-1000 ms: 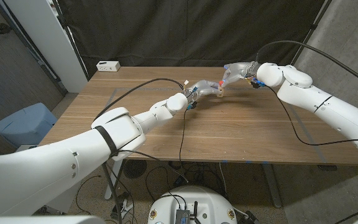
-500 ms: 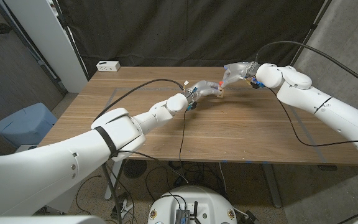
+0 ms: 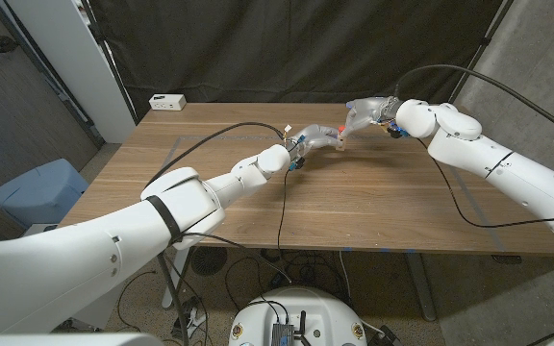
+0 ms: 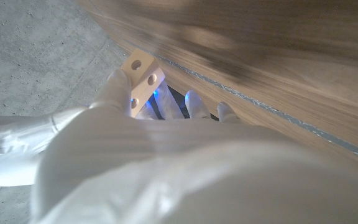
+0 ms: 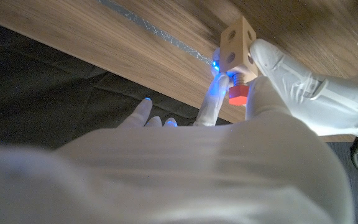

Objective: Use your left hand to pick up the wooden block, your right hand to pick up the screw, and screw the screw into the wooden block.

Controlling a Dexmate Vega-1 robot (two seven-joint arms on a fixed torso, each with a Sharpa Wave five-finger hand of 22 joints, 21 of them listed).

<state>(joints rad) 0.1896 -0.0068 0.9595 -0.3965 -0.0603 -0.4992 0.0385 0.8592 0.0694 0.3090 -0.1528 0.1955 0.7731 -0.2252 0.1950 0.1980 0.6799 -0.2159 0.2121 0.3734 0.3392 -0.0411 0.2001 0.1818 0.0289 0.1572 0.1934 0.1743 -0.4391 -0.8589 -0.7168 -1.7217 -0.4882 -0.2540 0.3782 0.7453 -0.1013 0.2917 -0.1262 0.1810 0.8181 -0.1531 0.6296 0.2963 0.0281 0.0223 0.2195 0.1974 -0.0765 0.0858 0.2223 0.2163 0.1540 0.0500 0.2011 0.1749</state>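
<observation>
- A white box [image 3: 167, 101] sits on the wood-grain desk [image 3: 354, 207] at about 10 o'clock, well apart from the hands.
- The left hand [image 3: 312, 140] grips the pale wooden block [image 5: 238, 42], an oblong with round holes, above the desk's far middle.
- The right hand [image 3: 362, 115] pinches the screw [image 5: 237, 92], red-headed, its shaft touching a hole in the block.
- Black cables [image 3: 455, 197] trail over the desk.

It looked like a robotics lab or test room — a plain wooden table [image 3: 354, 207] stood before a black curtain backdrop [image 3: 287, 48], with loose cables [image 3: 287, 264] trailing over a bare concrete floor [image 3: 27, 135]. A small white box [image 3: 166, 101] (purpose unclear) sat at the table's far corner — nothing domestic.
</observation>
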